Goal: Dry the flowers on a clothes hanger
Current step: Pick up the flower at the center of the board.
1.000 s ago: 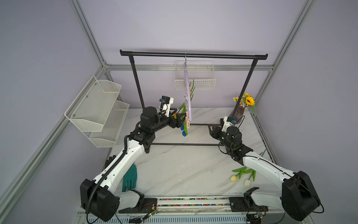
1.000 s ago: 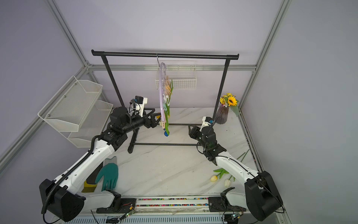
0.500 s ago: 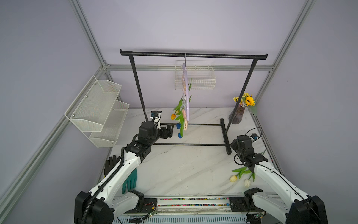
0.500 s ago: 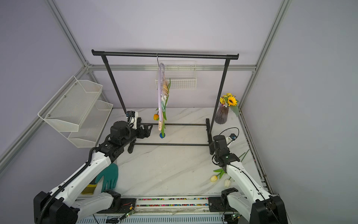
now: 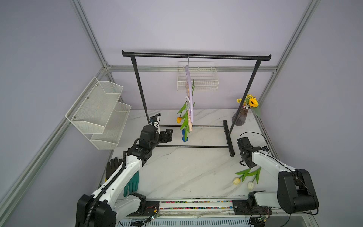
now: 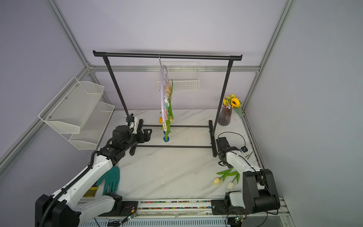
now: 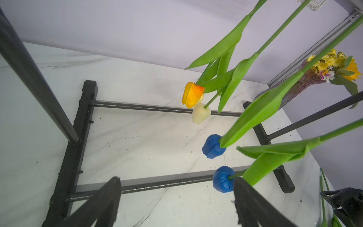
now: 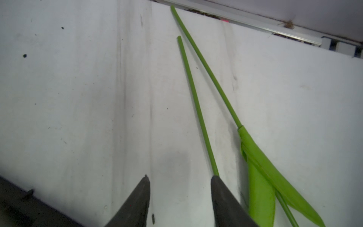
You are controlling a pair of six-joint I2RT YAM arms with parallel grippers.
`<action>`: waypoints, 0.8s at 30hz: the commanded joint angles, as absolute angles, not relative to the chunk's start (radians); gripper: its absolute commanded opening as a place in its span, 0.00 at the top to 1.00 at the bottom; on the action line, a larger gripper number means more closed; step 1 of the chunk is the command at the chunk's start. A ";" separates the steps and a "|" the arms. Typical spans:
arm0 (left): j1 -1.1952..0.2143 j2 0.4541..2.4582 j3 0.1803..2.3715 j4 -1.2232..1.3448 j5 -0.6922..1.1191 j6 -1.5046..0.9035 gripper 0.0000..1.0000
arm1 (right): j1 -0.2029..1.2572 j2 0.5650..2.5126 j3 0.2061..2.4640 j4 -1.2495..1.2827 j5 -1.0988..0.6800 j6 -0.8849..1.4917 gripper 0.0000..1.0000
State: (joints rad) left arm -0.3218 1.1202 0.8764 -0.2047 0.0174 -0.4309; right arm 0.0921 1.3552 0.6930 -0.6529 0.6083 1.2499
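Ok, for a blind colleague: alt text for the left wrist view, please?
An orange tulip, a cream tulip and two blue tulips hang head-down over the marble table and black rack base; the left gripper is open, empty.

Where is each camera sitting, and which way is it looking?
Top views: high over the front edge, looking down toward the back wall at the garment rack, hanger and table; both arms show.
Left wrist: on the left arm, looking past the open left gripper at hanging blue tulips and the sunflower vase.
Right wrist: on the right arm, looking down past the open right gripper at two stems on the table.
Shared: both top views also show the blue tulips and sunflower vase.
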 commanded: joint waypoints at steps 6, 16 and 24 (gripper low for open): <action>-0.318 1.117 0.890 -0.195 0.051 -0.451 0.13 | 0.007 1.412 0.696 -0.584 0.663 1.244 0.51; -0.318 1.106 0.891 -0.199 0.062 -0.454 0.14 | -0.058 1.526 0.724 -0.527 0.569 1.257 0.55; -0.319 1.115 0.889 -0.179 0.096 -0.472 0.14 | -0.098 1.569 0.718 -0.497 0.513 1.255 0.62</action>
